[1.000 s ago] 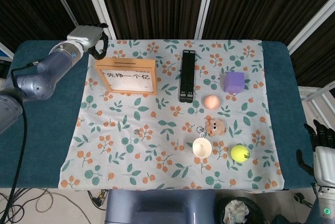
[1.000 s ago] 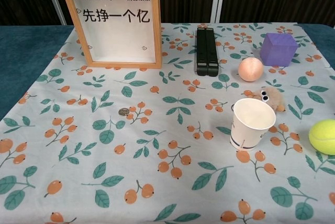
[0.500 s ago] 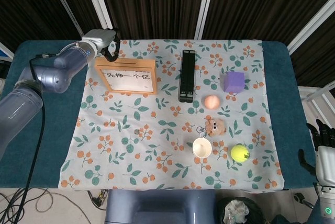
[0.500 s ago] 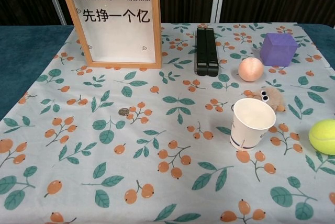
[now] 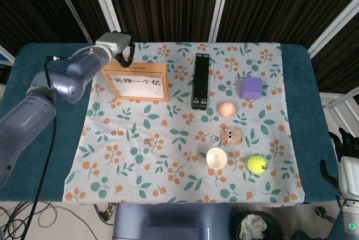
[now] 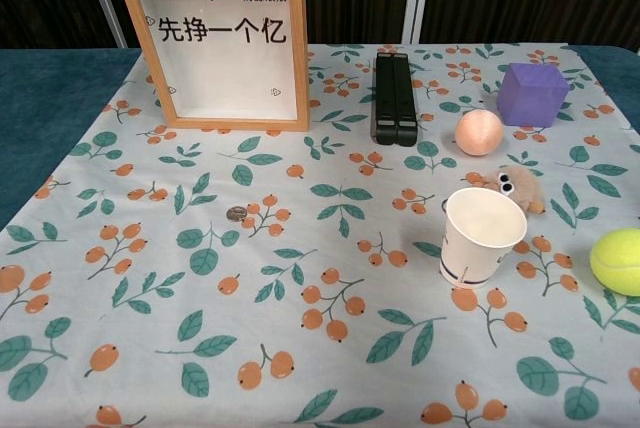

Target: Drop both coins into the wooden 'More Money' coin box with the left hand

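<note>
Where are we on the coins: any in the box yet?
Cannot tell whether a coin is in the box. The left hand hovers at the box's top back edge; whether it holds a coin is not visible. One coin lies on the cloth and is left to do. The right hand idles at the table's edge.

A teal-topped table [image 5: 47, 150] carries a floral cloth [image 5: 168, 161], on which the coin box [image 5: 135, 82], just below the left hand [image 5: 119, 45], a coin [image 6: 236, 213], black stand [image 5: 200, 81], purple cube [image 5: 251, 88], peach ball [image 5: 226, 109], plush toy [image 5: 230, 135], paper cup [image 5: 216, 158] and tennis ball [image 5: 257, 164] lie.
</note>
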### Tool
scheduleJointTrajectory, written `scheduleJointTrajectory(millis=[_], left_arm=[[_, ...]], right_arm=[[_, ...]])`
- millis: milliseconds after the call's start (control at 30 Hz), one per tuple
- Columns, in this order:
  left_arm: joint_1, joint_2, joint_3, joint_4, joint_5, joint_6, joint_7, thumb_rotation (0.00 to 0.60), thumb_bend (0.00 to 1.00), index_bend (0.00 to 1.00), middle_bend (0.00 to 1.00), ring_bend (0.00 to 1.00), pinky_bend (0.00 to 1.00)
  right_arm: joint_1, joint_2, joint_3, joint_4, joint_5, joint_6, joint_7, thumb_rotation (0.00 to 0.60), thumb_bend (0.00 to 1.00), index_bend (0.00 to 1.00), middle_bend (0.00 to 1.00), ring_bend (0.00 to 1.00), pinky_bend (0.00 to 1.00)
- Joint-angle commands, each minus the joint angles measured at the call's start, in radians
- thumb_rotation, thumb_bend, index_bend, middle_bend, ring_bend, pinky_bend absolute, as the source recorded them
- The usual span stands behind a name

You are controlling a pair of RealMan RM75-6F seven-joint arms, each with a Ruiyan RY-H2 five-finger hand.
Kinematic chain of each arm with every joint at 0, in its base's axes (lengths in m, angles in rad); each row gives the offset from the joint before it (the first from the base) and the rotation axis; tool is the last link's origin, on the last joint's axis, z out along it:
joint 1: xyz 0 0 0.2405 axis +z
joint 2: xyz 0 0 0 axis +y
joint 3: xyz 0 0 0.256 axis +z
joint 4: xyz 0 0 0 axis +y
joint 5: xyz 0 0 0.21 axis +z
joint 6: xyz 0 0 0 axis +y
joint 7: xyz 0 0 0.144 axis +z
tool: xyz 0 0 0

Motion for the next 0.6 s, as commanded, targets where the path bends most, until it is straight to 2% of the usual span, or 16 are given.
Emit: scheduleJointTrajectory(millis=[33, 600], left_arm=[[-0.003, 0.001, 0.004, -0.015, 0.024, 0.012, -0.02, 0.6, 0.53, 0.65, 0.0, 0.0, 0.0], [-0.028, -0.006, 0.074, -0.06, 0.079, 0.073, -0.124, 0.6, 0.53, 0.64, 0.0, 0.0, 0.0]], right_arm=[[0.001, 0.001, -0.001, 0.003, -0.004, 0.0, -0.001, 0.6, 0.51, 0.15, 0.02, 0.0, 0.0], [0.002, 0.007, -0.006, 0.006, -0.022, -0.001, 0.015, 0.6, 0.51, 0.15, 0.02, 0.0, 0.0]])
